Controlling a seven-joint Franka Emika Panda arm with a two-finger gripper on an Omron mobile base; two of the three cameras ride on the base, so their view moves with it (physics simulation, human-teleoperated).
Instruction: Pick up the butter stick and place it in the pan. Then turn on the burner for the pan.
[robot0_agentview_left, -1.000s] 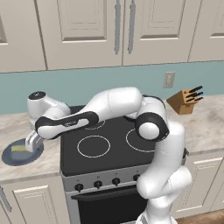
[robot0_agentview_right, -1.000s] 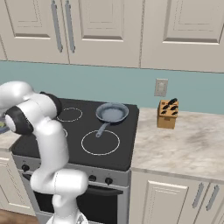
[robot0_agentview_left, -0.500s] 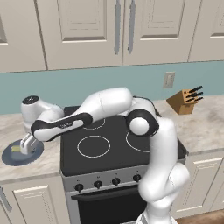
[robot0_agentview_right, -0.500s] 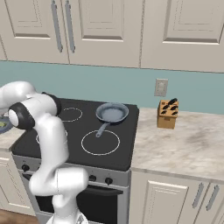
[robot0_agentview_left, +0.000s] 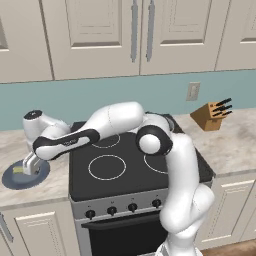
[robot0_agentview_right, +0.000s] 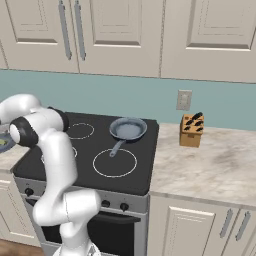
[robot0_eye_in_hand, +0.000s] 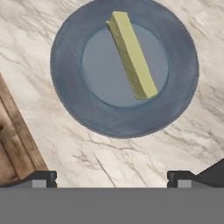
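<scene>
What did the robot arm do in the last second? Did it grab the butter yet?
The gripper swung further left and came down over the plate. Its fingers stand wide open, so nothing has been grabbed. The butter stick lies on the plate as before. The pan stayed on the stovetop.

**Open drop to the plate, counter edge on one side**

The gripper (robot0_eye_in_hand: 112, 179) hangs with its fingers spread wide above the marbled stone counter (robot0_eye_in_hand: 144, 153). Straight ahead of the tips lies the flat dark-blue round plate (robot0_eye_in_hand: 87, 113), with only the pale yellow rectangular butter stick (robot0_eye_in_hand: 131, 53) on it, lying slantwise across the middle. Bare counter rings the plate on all visible sides. Off the left fingertip, the brown wooden floor shows past the counter's edge.
</scene>
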